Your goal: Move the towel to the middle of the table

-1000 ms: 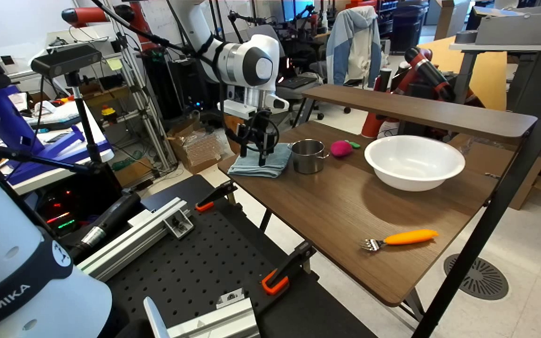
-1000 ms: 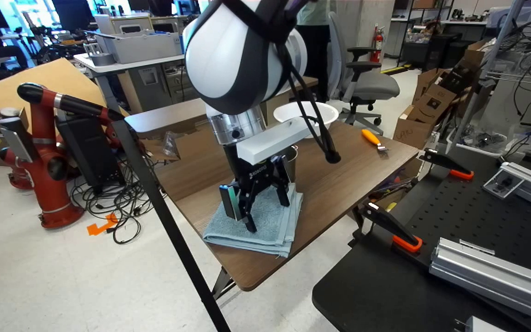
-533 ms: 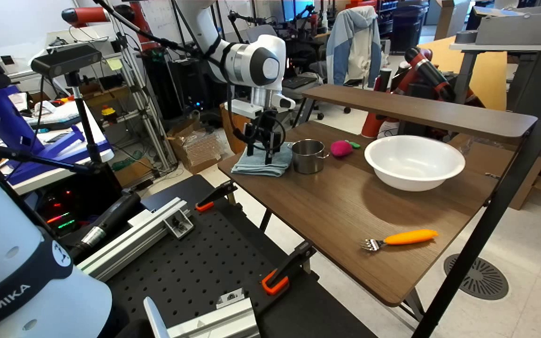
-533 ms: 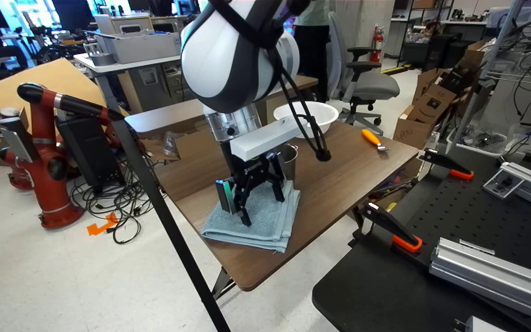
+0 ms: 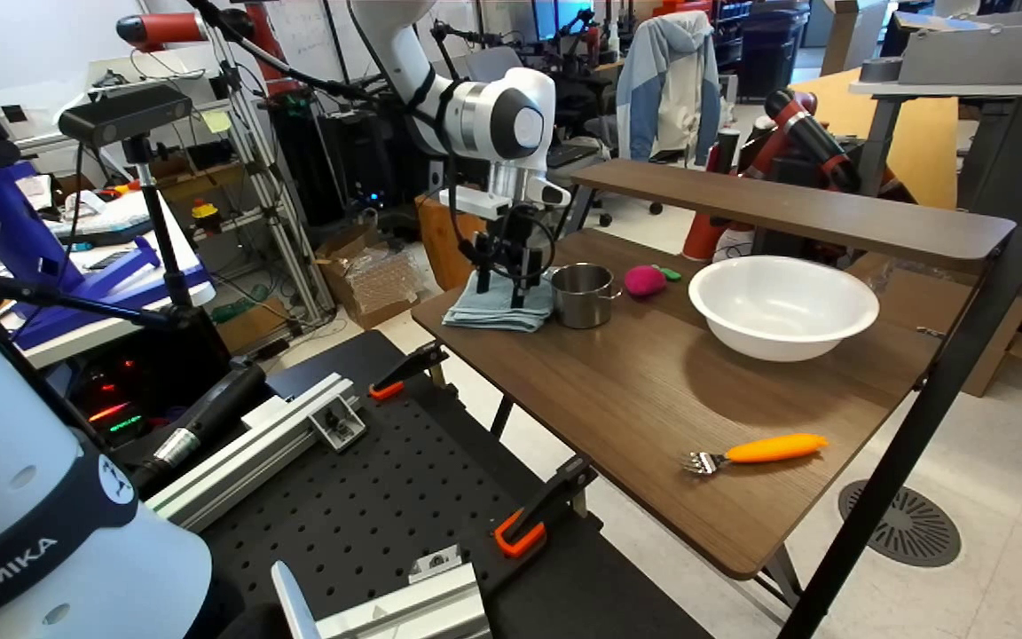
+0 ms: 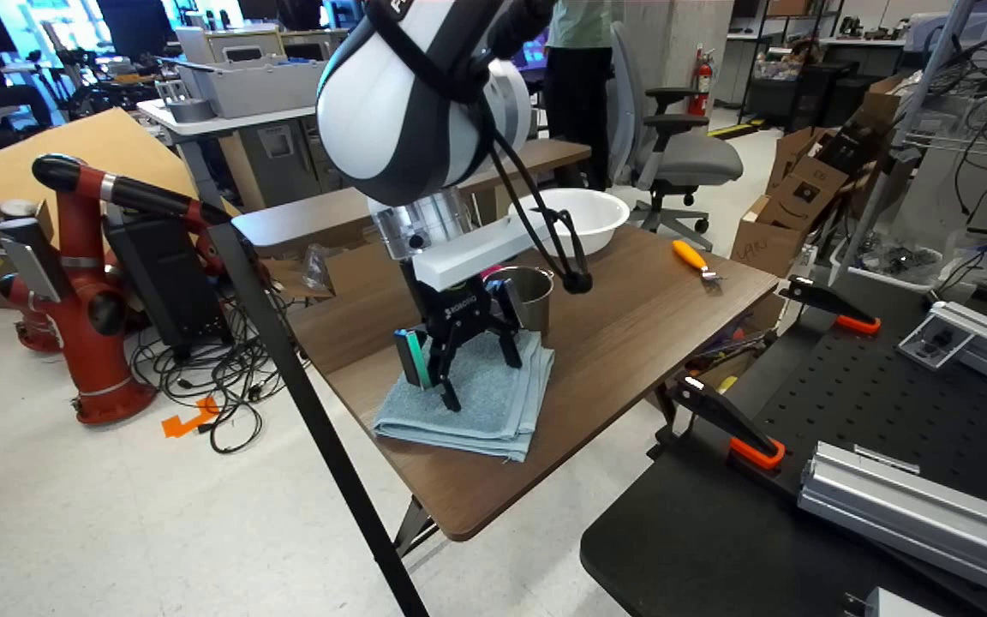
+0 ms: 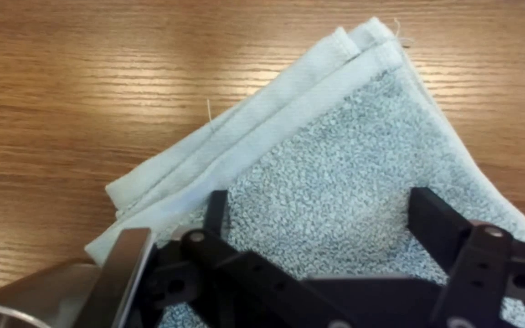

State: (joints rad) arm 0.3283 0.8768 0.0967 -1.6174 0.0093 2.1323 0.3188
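The towel (image 5: 495, 311) is a folded light blue-grey cloth. It lies flat near one end of the brown table (image 5: 644, 382), and its loose hemmed edges show in the wrist view (image 7: 335, 136). My gripper (image 6: 483, 386) points down over the towel, fingers wide apart. In the wrist view the gripper (image 7: 318, 193) has both fingertips at the towel's upper surface, with flat cloth between them and no fold pinched. The fingertips look to be touching the cloth. The arm hides part of the table in an exterior view (image 6: 631, 300).
A steel pot (image 5: 582, 300) stands right beside the towel; whether they touch is unclear. A pink object (image 5: 644, 281), a white bowl (image 5: 782, 306) and an orange-handled fork (image 5: 773, 449) are farther along. A raised shelf (image 5: 795, 206) runs along the back. A black perforated bench (image 5: 427, 506) stands beside the table.
My gripper has moved toward the pot and the table's interior, fingers still open. The towel has slid slightly the same way with it. The pot, bowl and fork have not moved.
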